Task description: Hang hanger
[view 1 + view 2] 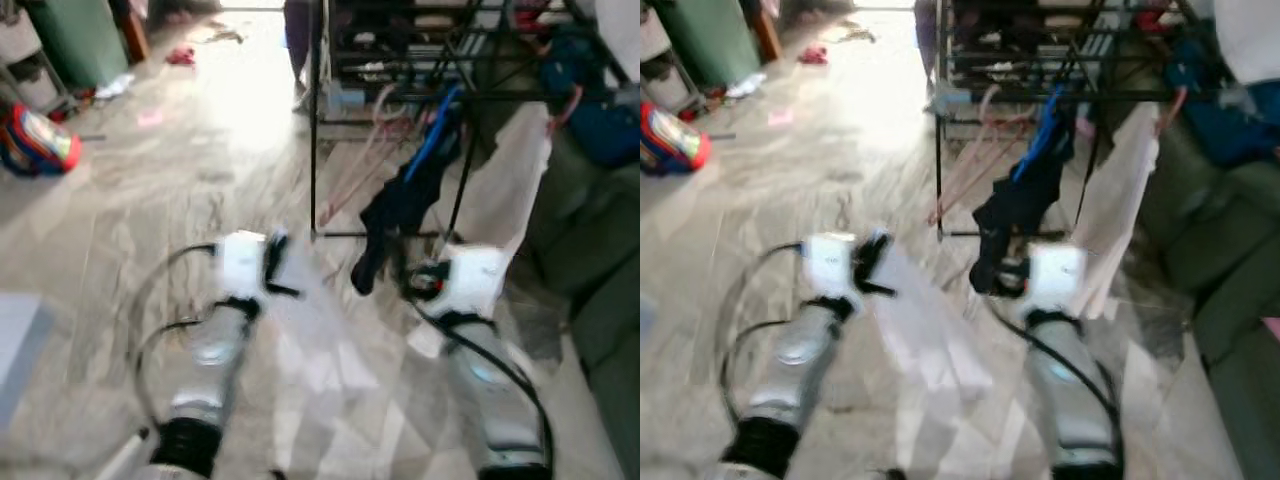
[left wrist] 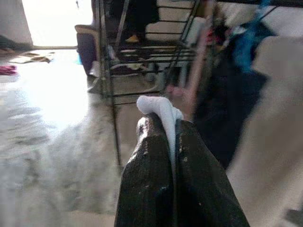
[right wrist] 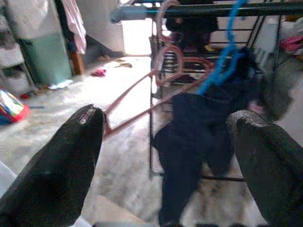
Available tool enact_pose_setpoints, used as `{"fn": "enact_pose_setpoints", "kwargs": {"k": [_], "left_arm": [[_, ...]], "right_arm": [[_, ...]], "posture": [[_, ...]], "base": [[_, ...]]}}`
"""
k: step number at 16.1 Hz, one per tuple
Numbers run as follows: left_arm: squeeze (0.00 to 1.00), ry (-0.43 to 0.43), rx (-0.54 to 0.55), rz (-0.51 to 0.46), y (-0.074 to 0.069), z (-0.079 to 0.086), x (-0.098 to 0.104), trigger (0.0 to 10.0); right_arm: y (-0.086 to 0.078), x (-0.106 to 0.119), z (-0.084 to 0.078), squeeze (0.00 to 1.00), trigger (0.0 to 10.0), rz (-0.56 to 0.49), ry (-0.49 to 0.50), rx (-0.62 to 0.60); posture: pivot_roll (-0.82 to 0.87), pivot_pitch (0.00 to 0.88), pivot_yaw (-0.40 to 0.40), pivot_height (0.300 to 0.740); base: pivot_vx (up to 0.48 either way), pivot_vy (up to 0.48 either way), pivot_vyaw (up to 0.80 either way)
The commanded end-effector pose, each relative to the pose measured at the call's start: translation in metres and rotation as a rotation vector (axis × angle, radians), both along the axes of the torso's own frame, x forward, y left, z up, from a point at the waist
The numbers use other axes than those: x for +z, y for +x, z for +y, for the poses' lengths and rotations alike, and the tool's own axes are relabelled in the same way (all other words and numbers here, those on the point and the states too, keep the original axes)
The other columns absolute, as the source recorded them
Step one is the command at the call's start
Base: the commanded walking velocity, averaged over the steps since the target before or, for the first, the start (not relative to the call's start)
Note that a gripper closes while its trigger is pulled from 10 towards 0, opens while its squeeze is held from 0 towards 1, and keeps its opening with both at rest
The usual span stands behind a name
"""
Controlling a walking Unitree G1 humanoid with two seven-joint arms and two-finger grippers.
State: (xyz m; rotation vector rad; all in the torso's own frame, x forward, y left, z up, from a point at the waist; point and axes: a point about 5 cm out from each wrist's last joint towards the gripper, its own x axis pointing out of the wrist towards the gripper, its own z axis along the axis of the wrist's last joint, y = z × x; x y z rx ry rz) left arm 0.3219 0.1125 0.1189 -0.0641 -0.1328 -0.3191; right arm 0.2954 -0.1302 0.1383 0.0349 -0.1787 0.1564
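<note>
A black clothes rack stands ahead with its top rail running across. Pink hangers hang empty from the rail. Beside them a blue hanger carries a dark navy garment, and a white garment hangs further right. My left gripper is shut on a piece of white cloth, held low in front of the rack. My right gripper is open and empty, pointing at the pink hangers and the navy garment, a short way from them. The head views are blurred.
A dark green sofa runs along the right side. A green cabinet and a colourful bag are at the far left. Small clothes lie on the pale tiled floor at the back.
</note>
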Motion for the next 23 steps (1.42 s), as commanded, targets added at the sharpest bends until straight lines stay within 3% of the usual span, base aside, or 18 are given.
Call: {"fn": "enact_pose_setpoints", "kwargs": {"k": [1,12,17,23], "left_arm": [[0.00,-0.010,-0.024,-0.022,0.000,-0.010,0.005,10.0],[0.00,-0.001,-0.023,-0.014,0.000,-0.011,0.004,10.0],[0.00,0.035,-0.095,0.030,-0.005,-0.013,-0.005,10.0],[0.00,0.033,-0.141,0.042,-0.009,-0.013,-0.007,10.0]], "right_arm": [[-0.001,-0.001,-0.010,0.00,10.0,0.003,-0.006,-0.025],[0.002,-0.001,-0.014,0.00,10.0,0.008,-0.038,-0.089],[0.008,0.003,-0.022,0.00,10.0,0.024,-0.090,-0.160],[0.021,0.014,-0.027,0.00,10.0,0.024,-0.050,-0.222]], "posture": [[0.03,0.167,0.004,0.740],[0.04,0.170,0.008,0.740],[0.04,0.190,0.013,0.740],[0.04,0.212,0.012,0.740]], "base": [[0.345,0.334,0.00],[0.350,0.283,0.00],[0.000,0.000,0.00],[0.000,0.000,0.00]]}}
